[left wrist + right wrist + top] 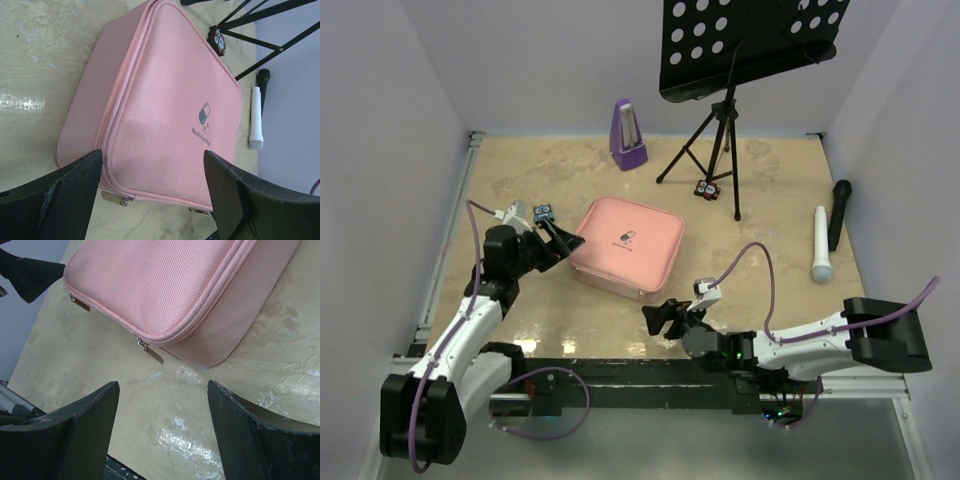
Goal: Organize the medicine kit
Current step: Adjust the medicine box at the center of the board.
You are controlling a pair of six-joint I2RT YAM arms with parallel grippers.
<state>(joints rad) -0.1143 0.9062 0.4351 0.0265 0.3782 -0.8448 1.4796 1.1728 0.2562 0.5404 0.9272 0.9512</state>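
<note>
Pink kit (625,247) zipped, mid-desk. My left pincer (565,240) open at its left corner; right pincer (658,315) open, empty, near a zip pull (150,351): I should pinch that tab squarely.

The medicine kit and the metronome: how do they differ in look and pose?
The medicine kit is pink, the metronome purple. The kit lies flat and square; the metronome stands upright, a narrow pyramid. The kit is mid-table, the metronome near the back wall. Both rest on the table.
</note>
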